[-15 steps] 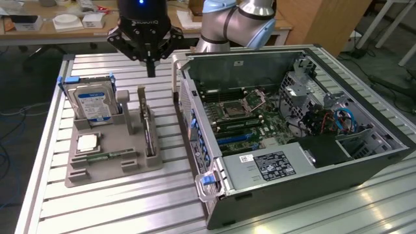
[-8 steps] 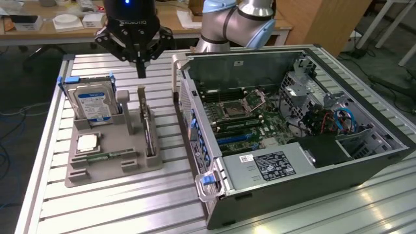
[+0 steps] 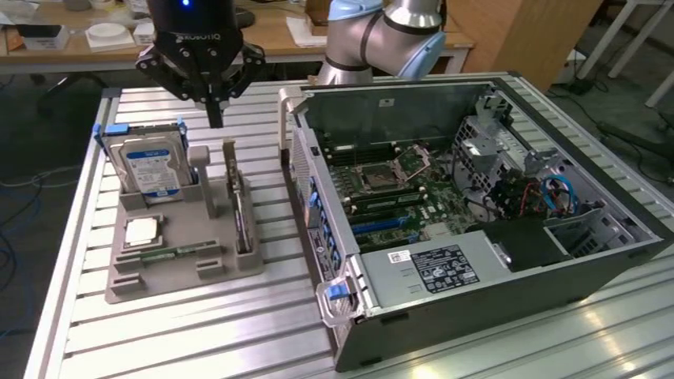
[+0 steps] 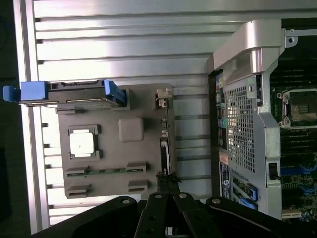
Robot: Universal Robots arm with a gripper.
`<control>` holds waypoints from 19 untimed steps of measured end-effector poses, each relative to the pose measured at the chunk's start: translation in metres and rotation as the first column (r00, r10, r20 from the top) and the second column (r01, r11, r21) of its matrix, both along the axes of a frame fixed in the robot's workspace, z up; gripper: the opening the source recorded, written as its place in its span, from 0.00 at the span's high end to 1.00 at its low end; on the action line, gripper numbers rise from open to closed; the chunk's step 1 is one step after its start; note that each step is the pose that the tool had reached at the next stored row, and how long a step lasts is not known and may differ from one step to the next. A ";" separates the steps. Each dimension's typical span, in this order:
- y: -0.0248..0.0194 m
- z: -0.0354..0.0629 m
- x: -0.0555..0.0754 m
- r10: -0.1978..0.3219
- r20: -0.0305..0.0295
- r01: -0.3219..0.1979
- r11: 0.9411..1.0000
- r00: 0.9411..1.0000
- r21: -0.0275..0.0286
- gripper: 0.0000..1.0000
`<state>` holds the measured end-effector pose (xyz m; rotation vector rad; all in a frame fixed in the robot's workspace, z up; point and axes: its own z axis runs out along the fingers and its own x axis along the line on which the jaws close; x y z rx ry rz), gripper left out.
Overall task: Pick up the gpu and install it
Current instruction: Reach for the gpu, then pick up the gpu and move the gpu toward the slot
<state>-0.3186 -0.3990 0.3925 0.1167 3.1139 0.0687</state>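
Observation:
The gpu [image 3: 241, 207] is a thin dark card standing on edge in a slot along the grey holder tray [image 3: 179, 276], on the side nearest the computer. In the wrist view the gpu [image 4: 166, 144] shows edge-on, its metal bracket [image 4: 163, 95] at one end. My black gripper [image 3: 216, 118] hangs shut and holds nothing. It is above the tray's far end, between the hard drive and the card, well clear of both. In the wrist view the gripper [image 4: 166, 186] points down near one end of the card.
A silver blue-labelled hard drive [image 3: 154, 166] stands upright in the tray, with a processor chip [image 3: 142, 231] and a green memory stick [image 3: 175, 254] in front of it. The open computer case [image 3: 463, 205] lies at the exterior view's right, its motherboard slots [image 3: 384, 223] exposed.

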 end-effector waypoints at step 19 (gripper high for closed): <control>0.0000 0.0000 0.000 0.000 0.000 0.000 1.000 1.000 0.000 0.71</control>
